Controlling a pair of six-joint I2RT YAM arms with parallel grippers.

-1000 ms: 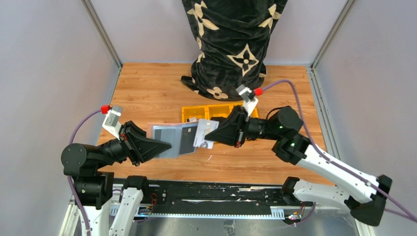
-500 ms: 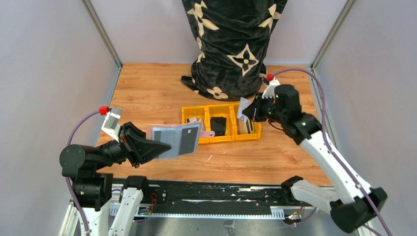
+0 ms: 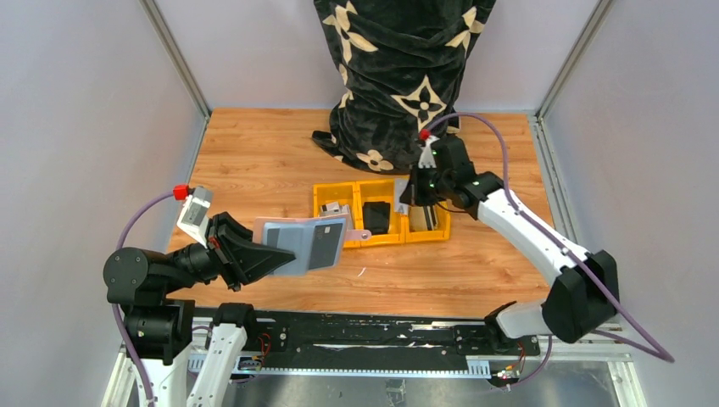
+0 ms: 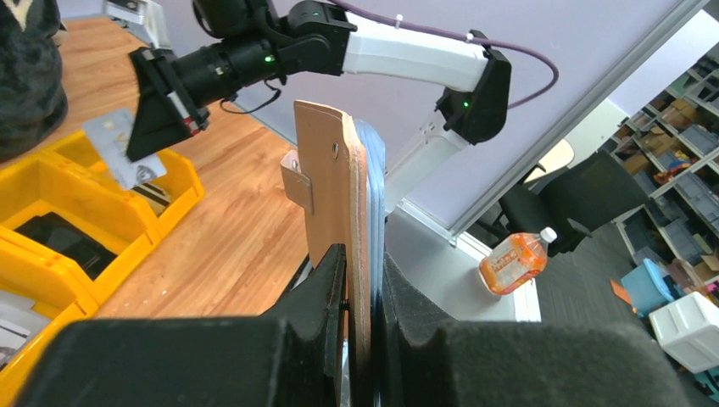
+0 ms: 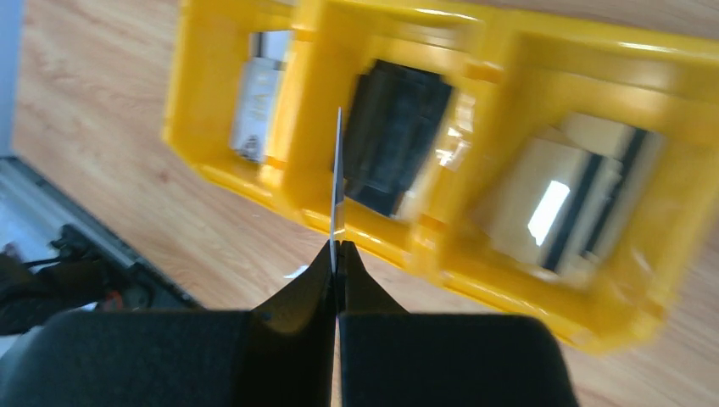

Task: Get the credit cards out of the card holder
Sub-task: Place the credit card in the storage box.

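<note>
Taupe card holder (image 3: 309,243) sits clamped in the left gripper (image 3: 273,257), that arm stretched low and level. The right gripper (image 3: 414,197) tips down from its extended arm. From the left wrist, the holder stands upright between narrow fingers. From the right wrist, closed fingers pinch a credit card (image 5: 337,170) edge-on, with the yellow tray (image 5: 509,51) beyond the tips.

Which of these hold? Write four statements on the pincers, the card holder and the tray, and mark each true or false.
1. The left pincer grips the card holder. True.
2. The right pincer is empty. False: it pinches a credit card by one edge.
3. The right pincer hovers above the yellow tray. True.
4. The tray's middle compartment holds silver cards. False: a black item lies there; silvery cards lie in the outer compartments.
</note>
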